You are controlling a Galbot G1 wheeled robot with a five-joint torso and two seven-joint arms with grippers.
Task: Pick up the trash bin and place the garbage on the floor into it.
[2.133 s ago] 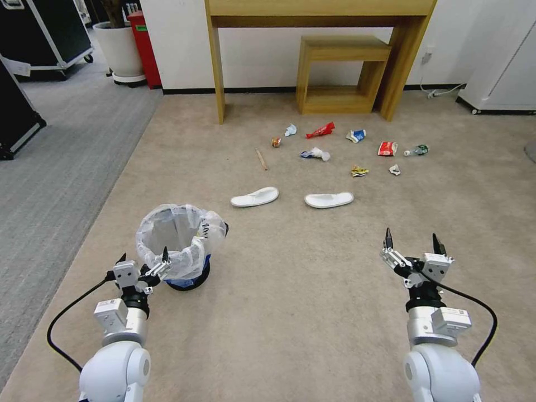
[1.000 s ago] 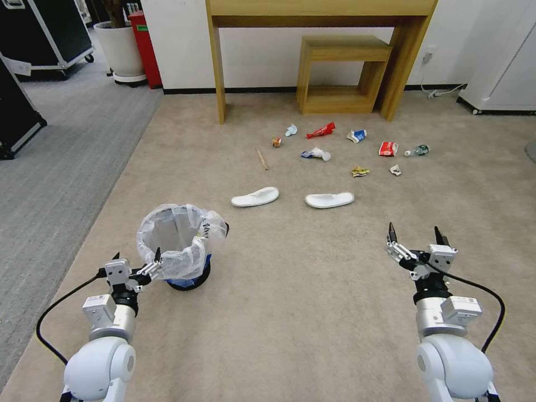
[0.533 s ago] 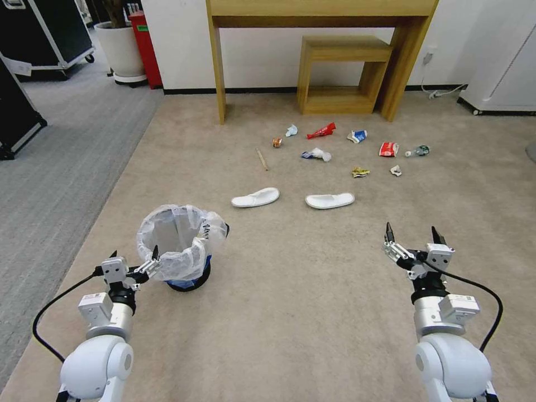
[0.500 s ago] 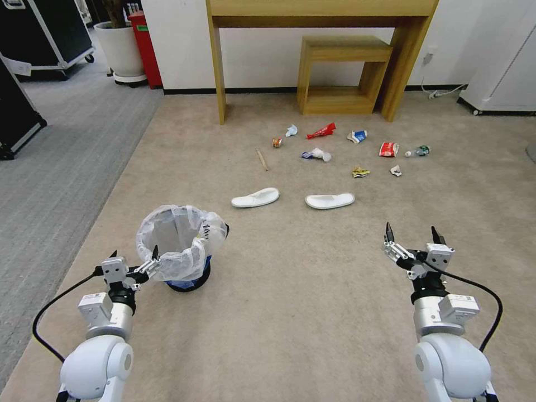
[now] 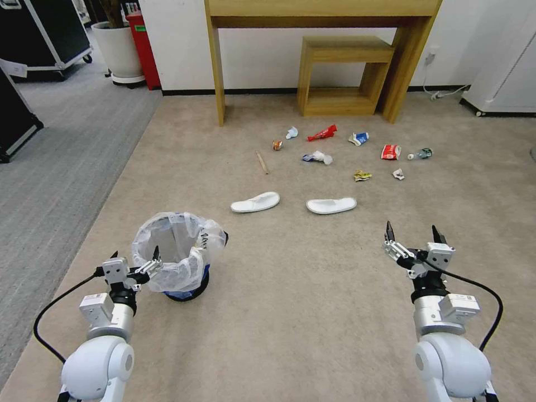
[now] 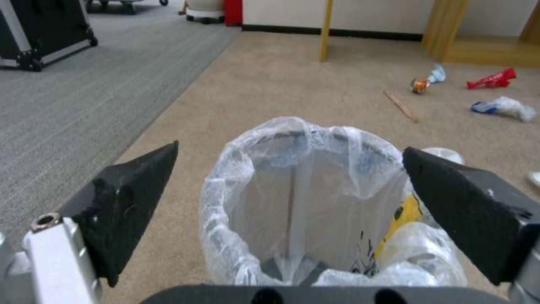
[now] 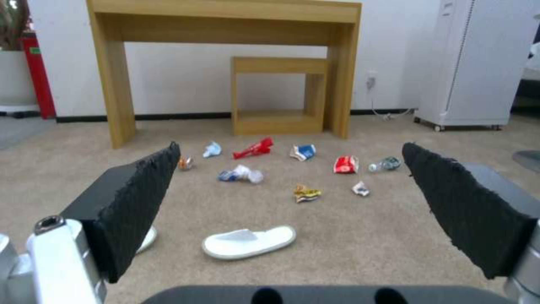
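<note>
Trash bin (image 5: 187, 287) base behind liner (image 5: 176, 251)

Crinkly translucent plastic liner (image 5: 184, 245) in the bin (image 5: 187, 285); short-pile matt carpet (image 5: 301, 290); smooth wood-grain desk (image 5: 318, 11); rough black gripper pads (image 6: 135, 198).

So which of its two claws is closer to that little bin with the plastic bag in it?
Left. The left gripper sits open right at the trash bin, one finger at the bag's rim. The right gripper hangs open far across the floor.
</note>
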